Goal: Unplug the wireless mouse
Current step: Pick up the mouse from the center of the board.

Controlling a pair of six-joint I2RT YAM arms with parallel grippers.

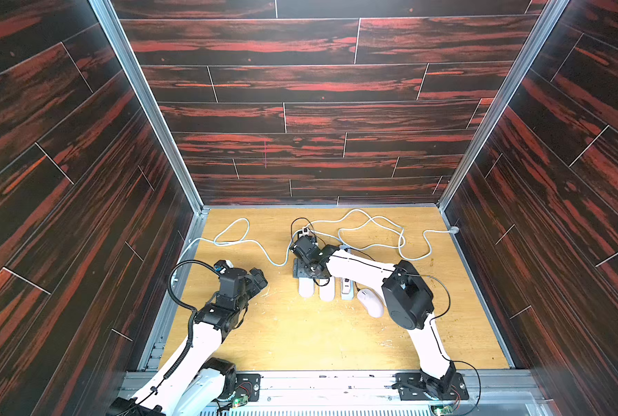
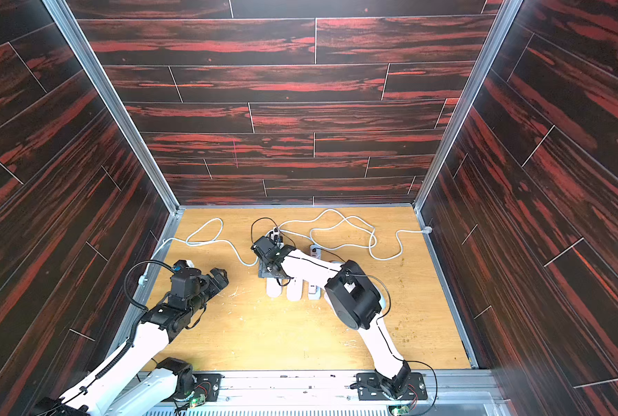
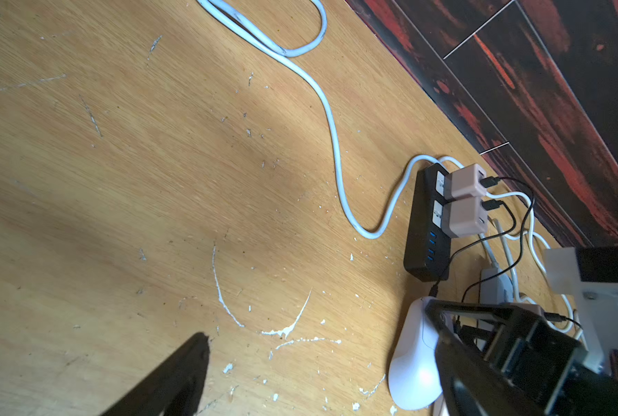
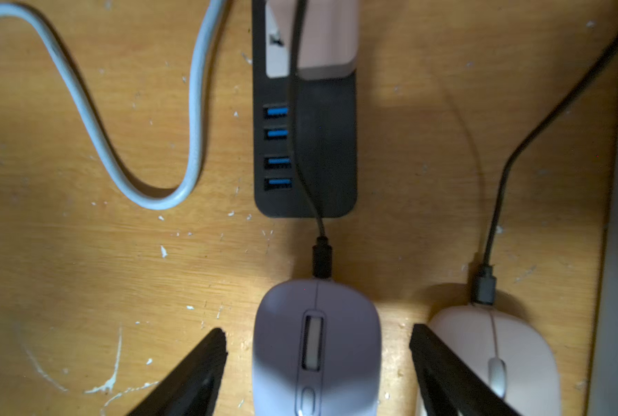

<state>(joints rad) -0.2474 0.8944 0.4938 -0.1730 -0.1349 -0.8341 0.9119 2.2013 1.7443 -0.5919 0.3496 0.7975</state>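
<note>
Approach was the step we judged in hand — the right end effector stood spread astride the lavender mouse on the surface, touching neither flank — and the next move called for steadying that mouse while its black plug got drawn out.

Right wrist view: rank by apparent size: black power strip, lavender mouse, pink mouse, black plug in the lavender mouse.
1. black power strip and lavender mouse: look alike, both cropped, so no ranking between them.
2. pink mouse, also cropped.
3. black plug.
</note>
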